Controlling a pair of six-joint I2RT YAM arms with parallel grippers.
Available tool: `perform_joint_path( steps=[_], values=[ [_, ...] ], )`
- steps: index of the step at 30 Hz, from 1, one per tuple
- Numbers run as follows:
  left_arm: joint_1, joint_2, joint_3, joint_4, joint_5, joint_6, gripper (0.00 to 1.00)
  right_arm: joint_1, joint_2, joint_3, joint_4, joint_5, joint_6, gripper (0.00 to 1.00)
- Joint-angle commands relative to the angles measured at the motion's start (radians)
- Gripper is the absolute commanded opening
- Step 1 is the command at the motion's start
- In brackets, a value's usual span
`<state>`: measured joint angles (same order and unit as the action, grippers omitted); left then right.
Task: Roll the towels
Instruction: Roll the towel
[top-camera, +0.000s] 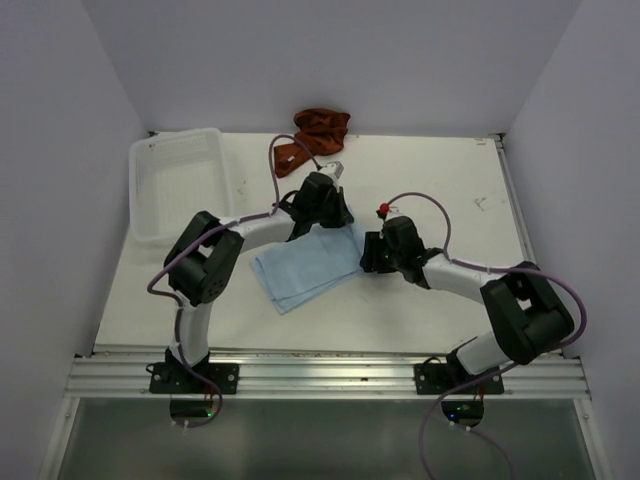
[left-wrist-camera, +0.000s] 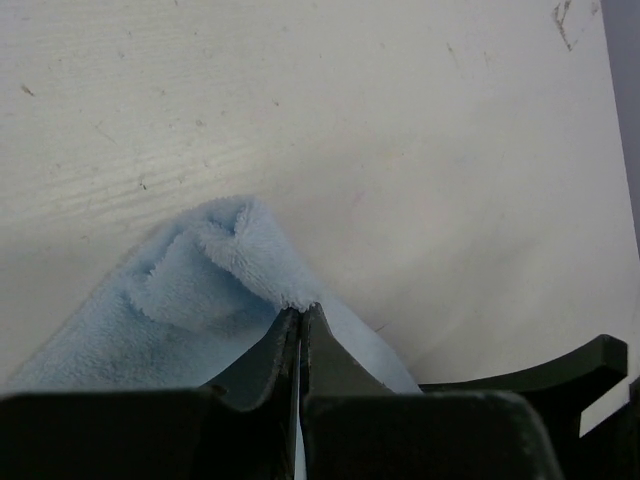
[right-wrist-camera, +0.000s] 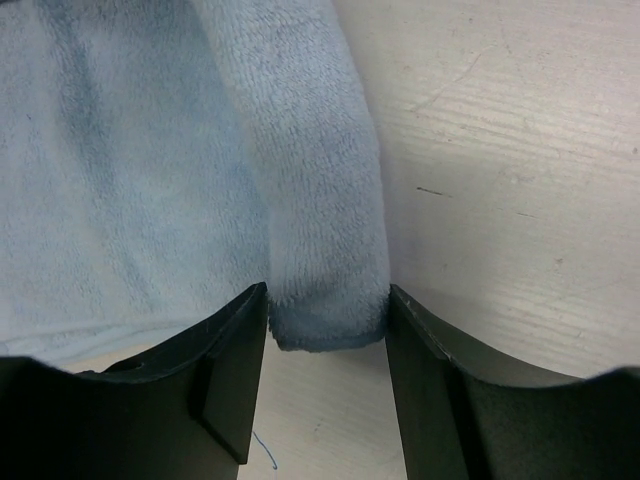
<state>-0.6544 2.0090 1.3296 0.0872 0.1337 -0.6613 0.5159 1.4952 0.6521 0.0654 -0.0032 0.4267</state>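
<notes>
Left wrist view: left gripper (left-wrist-camera: 300, 310) is clenched on a corner of the light sky-blue soft cloth towel (left-wrist-camera: 190, 285), which lies right of the white plastic mesh basket (top-camera: 175, 137). Right gripper (right-wrist-camera: 327, 295) straddles the folded edge, jaws apart. Risk: uneven pull skews the roll, or the corner slips free.

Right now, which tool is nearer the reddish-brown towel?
Left. The left tool pinches the blue towel near the reddish-brown towel; the right tool straddles the blue towel's edge farther off.
</notes>
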Motion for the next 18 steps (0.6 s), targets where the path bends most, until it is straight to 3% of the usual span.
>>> perform_joint_path(
  steps=[1, 18],
  values=[
    [0.007, 0.037, 0.003, 0.012, -0.013, 0.02, 0.0, -0.004, -0.062, -0.011, -0.013, 0.02, -0.002, 0.54],
    [0.009, 0.017, -0.073, 0.055, -0.016, 0.012, 0.0, -0.036, -0.165, -0.014, -0.05, 0.008, 0.076, 0.59]
  ],
)
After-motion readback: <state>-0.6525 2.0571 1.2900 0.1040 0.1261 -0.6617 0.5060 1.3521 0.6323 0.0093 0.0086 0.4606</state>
